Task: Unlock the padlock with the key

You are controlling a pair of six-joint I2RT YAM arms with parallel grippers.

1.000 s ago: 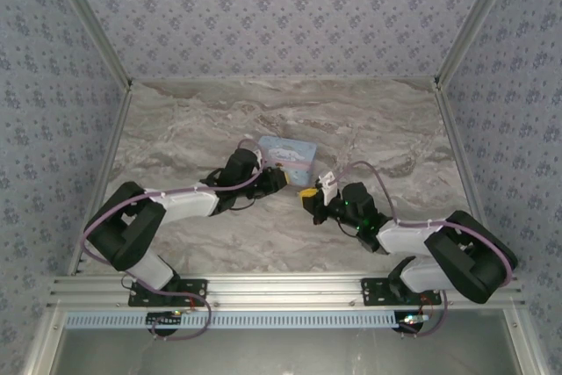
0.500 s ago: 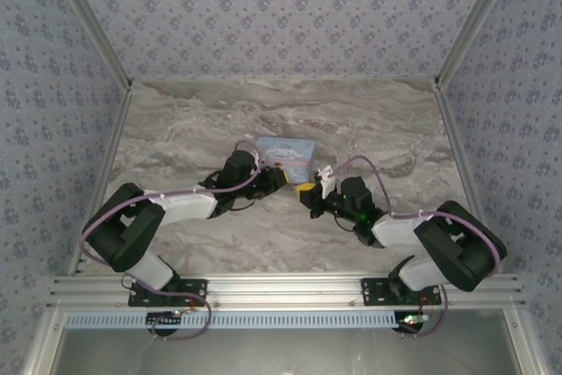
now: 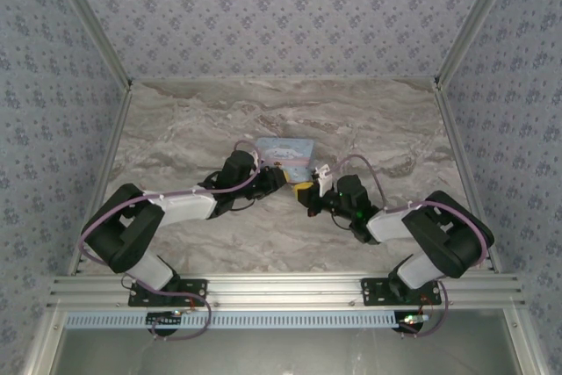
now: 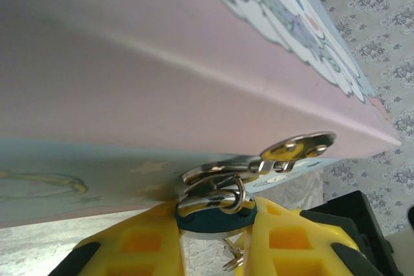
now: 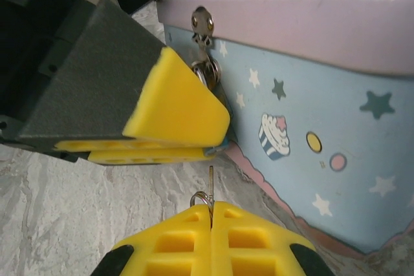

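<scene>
The tiny padlock (image 4: 217,216), dark bluish with a silver shackle, hangs from the hasp (image 4: 297,147) of the light-blue cartoon tin (image 3: 290,152). My left gripper (image 4: 213,227) is shut on it, yellow pads on either side of its body. In the right wrist view a bluish edge of the padlock (image 5: 216,150) peeks out under the left gripper's yellow fingers (image 5: 174,111). My right gripper (image 5: 211,214) is shut on the key (image 5: 211,179). The thin blade points up at the padlock, a short gap below it. In the top view both grippers (image 3: 283,179) (image 3: 307,192) meet at the tin's front.
The tin's blue front wall (image 5: 323,127) stands close on the right of the key. The marble tabletop (image 3: 202,129) stretches around the tin, with patterned walls (image 3: 281,15) behind and on both sides.
My right arm has moved left and forward, bringing the key closer to the padlock. The left gripper has stayed where it was at the tin.
</scene>
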